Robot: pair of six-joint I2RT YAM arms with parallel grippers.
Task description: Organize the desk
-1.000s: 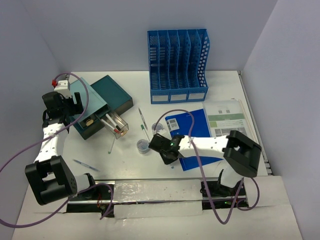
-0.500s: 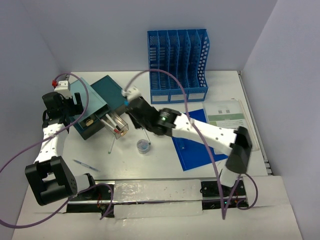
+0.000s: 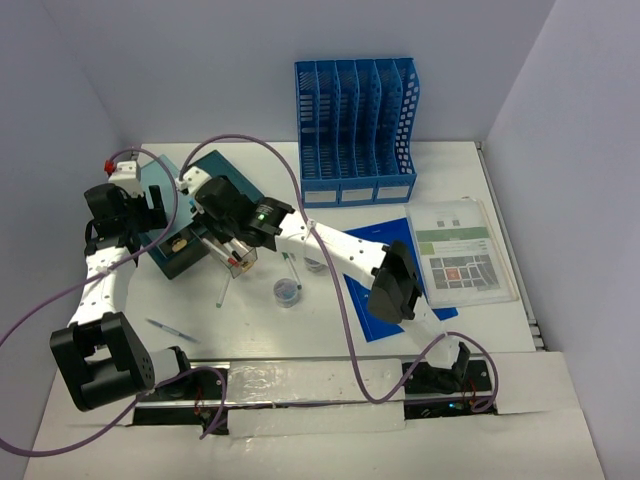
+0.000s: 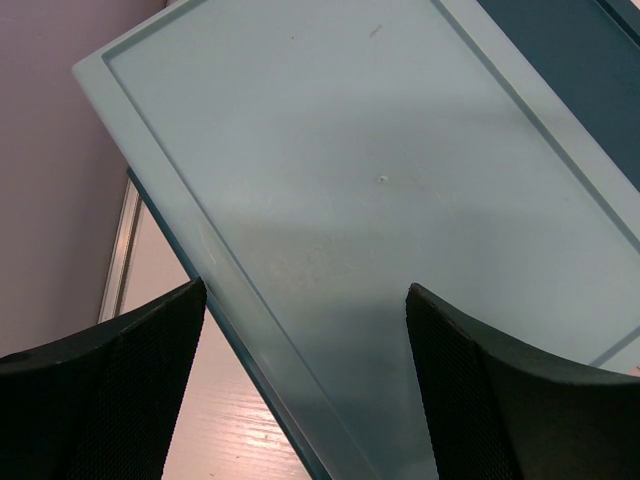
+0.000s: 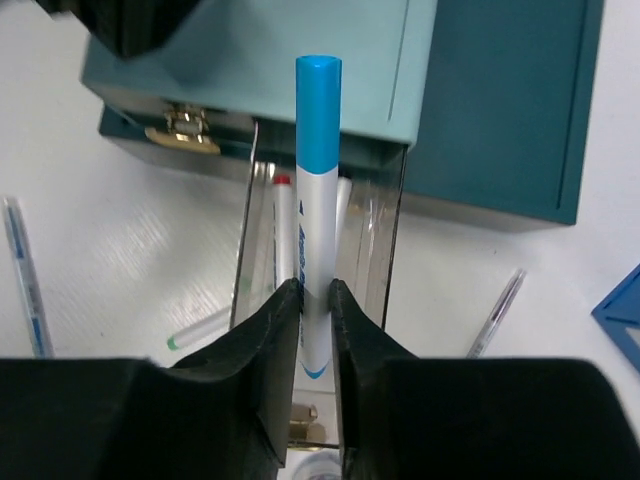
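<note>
Marker [image 5: 318,200] lower end hidden between fingers [image 5: 275,340]; cup [image 3: 286,292] contents indistinct.

**The desk [image 3: 255,335]: surface and position**

Large, flat, rectangular white top, lying level. A thin metal rail [image 3: 528,305] runs along its right edge. Pale lavender walls [image 3: 200,70] enclose it on the left, far and right sides. The surface is cluttered, chiefly at left and centre.
</note>
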